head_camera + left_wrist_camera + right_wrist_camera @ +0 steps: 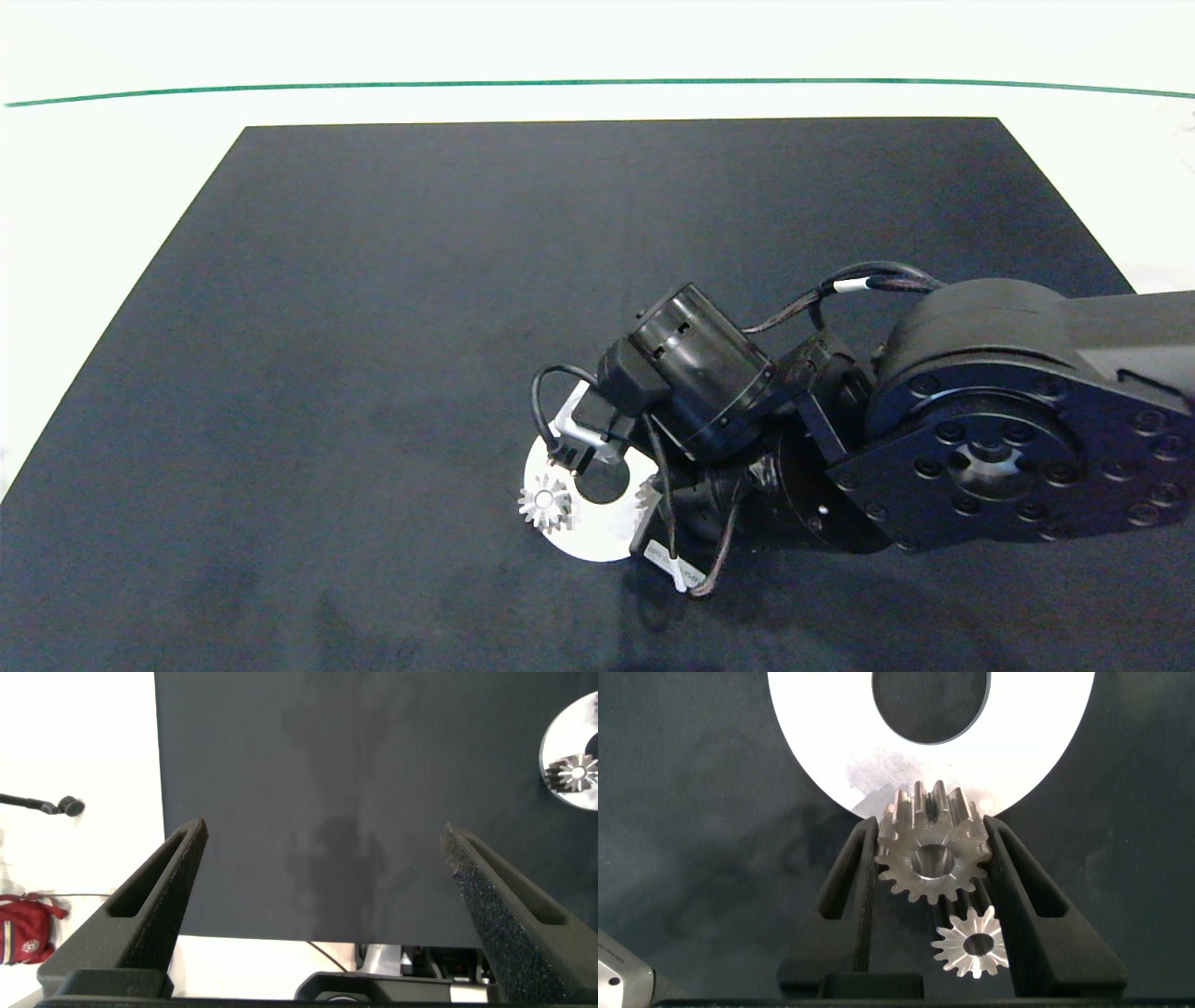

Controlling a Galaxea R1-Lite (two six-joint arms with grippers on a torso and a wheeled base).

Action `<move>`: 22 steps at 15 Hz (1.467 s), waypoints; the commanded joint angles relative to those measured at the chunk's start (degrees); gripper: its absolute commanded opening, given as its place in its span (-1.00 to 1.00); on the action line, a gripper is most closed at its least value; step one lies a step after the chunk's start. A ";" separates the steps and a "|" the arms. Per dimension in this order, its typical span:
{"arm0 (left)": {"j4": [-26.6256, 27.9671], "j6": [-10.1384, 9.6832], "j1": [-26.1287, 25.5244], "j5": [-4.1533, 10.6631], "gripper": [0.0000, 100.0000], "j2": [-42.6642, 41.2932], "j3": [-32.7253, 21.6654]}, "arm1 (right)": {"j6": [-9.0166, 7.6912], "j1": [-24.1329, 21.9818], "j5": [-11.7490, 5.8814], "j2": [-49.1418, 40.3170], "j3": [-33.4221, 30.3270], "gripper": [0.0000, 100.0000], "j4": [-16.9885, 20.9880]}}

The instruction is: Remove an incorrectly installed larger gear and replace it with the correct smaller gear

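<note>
Over a dark mat [467,261] on the white table [140,187], the right arm [980,420] reaches down to a white disc [831,737] with a round hole in it. Its jaws stand one on each side of the larger gear [929,859], and their pads look pressed against its teeth, so we take them as clamped on it. That gear sits at the rim of the disc, partly over the white and partly over the mat.

The smaller gear [971,943], star-like with pointed teeth, lies just beside it on the mat, off the disc and between the same two fingers, nearer the wrist. A third gear [546,504] stands on the far edge of the disc, well apart from the jaws.

The left jaws are wide apart and hold nothing. They hang over the mat's edge, far from the disc, and do not show from above.

We judge both gears to be solid metal: stiff, dense for their size, not fragile, but smooth and apt to slip or spin. Foam pads across opposite teeth, as here, look the sound way to hold the larger gear, with the bore left free and the gear kept level so that it can seat. The pointed teeth of the smaller gear give narrower contact, so we would grip it across its full width, low on the body. It lies close enough to the held gear to be nudged or snagged when the jaws move
</note>
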 commanded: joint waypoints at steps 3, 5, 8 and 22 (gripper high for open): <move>0.41 0.00 0.02 0.04 1.00 -0.01 -0.01 | -0.09 0.05 -0.09 0.02 0.15 -0.62 -0.94; 0.32 0.00 0.02 0.04 1.00 -0.01 -0.01 | -0.09 0.05 -0.09 0.02 0.07 -0.62 -1.12; 0.32 0.09 0.02 0.04 1.00 -0.01 -0.01 | -0.09 0.05 -0.18 0.02 0.33 -0.62 -1.29; 0.32 0.09 0.02 0.04 1.00 -0.01 -0.01 | -0.09 -0.31 -0.09 0.02 0.94 -0.62 -1.38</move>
